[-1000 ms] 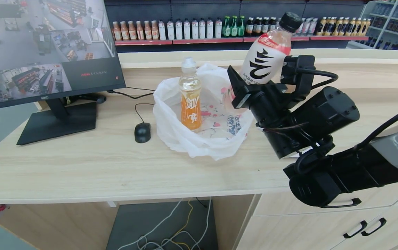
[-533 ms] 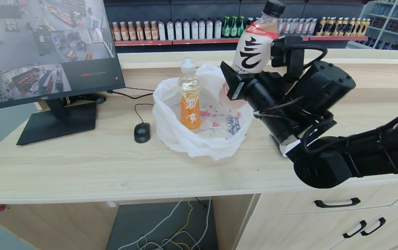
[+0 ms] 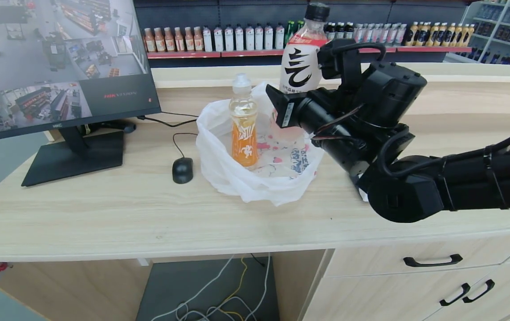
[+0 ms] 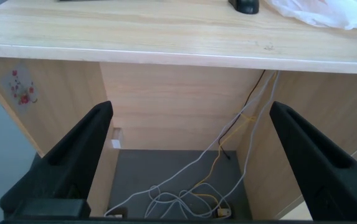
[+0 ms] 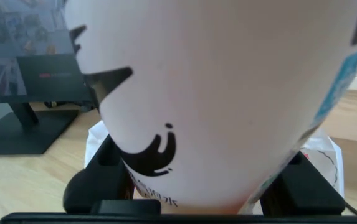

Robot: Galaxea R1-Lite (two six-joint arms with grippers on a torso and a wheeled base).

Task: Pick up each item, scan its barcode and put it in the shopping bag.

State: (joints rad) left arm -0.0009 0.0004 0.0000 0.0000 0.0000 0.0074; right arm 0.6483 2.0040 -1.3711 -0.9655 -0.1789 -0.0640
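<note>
Bottle [image 3: 301,67] partly hidden behind right tool [image 3: 292,113] clamping it.

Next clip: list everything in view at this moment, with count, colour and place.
white-label bottle: 1, white label, black cap, upright over the shopping bag
orange bottle: 1, orange label, white cap, standing in the shopping bag
shopping bag: 1, white, open on the counter
mouse: 1, black, on the counter left of the bag
monitor: 1, black, counter's left end
counter: 1, light wood
shelf bottles: many, mixed colours, behind the counter
cables: several, white and yellow, under the counter
drawer handles: 3, black, below the counter, right
right gripper: black, shut on the white-label bottle
left gripper: black, open, low before the counter
</note>
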